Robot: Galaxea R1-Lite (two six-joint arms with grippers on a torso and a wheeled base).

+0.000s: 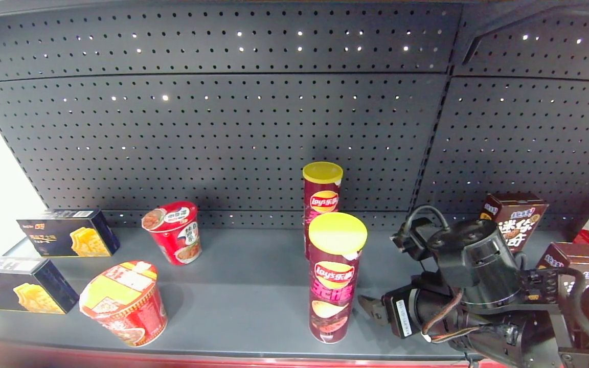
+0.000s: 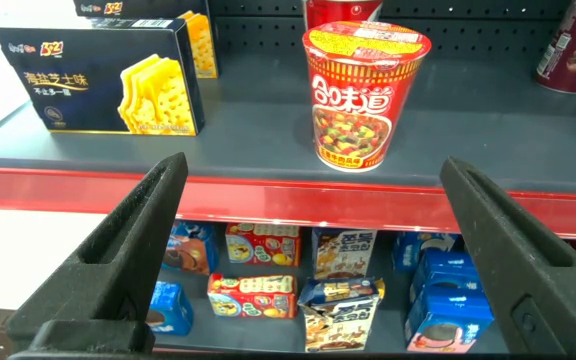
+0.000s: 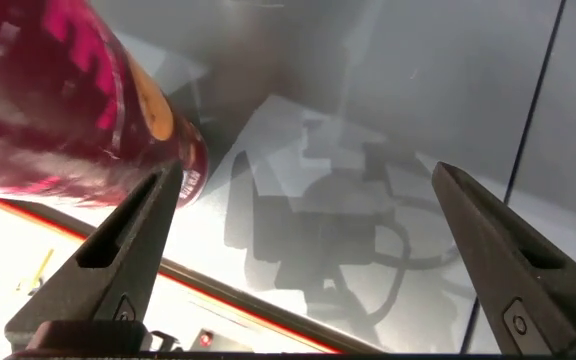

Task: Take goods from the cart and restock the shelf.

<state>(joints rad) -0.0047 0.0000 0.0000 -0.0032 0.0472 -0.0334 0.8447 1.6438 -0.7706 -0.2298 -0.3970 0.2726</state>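
Right gripper (image 3: 305,175) — fingers stood wide apart, held nothing, just beside front chip can (image 1: 334,276) | left gripper (image 2: 315,162) — wide apart, empty, faced noodle cup (image 2: 368,95).

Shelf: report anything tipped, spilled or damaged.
Nothing stands out. The front chip can and rear chip can stand upright with lids on, the front noodle cup and rear noodle cup sit sealed on their bases, and no spill shows on the shelf.

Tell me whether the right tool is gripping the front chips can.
No, the right tool is wide open, and the front chips can stands upright on the shelf beside it, not clamped.
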